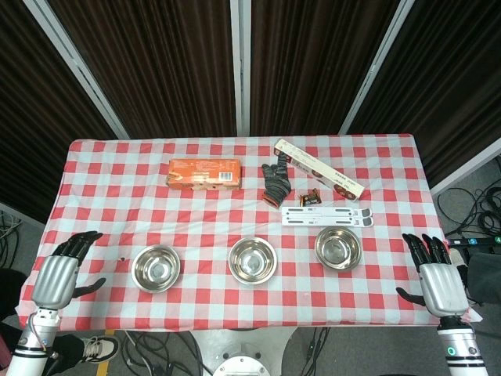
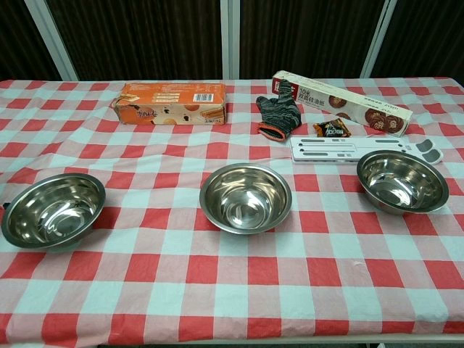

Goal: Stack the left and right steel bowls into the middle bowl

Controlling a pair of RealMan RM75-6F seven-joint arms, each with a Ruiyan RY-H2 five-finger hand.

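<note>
Resting empty with fingers spread, the left hand (image 1: 56, 278) flanked the left bowl (image 1: 156, 267); the right hand (image 1: 437, 283), likewise empty, flanked the right bowl (image 1: 338, 248), the middle bowl (image 1: 253, 260) between. Light, rigid, slippery steel; rims looked the likeliest hold. The checked tablecloth (image 1: 109, 196) lay flat beneath, before dark curtains (image 1: 164, 63).

A table (image 1: 94, 168) is covered by a checked cloth. On it are set three steel bowls – left (image 1: 156, 267), middle (image 1: 253, 260), right (image 1: 337, 248) – an orange box (image 1: 204, 173), a glove (image 1: 275, 181), a long carton (image 1: 318, 168), a snack packet (image 1: 311, 198) and a white stand (image 1: 326, 215).

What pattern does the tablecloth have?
Red and white checks on the tablecloth, clearest in the chest view.
</note>
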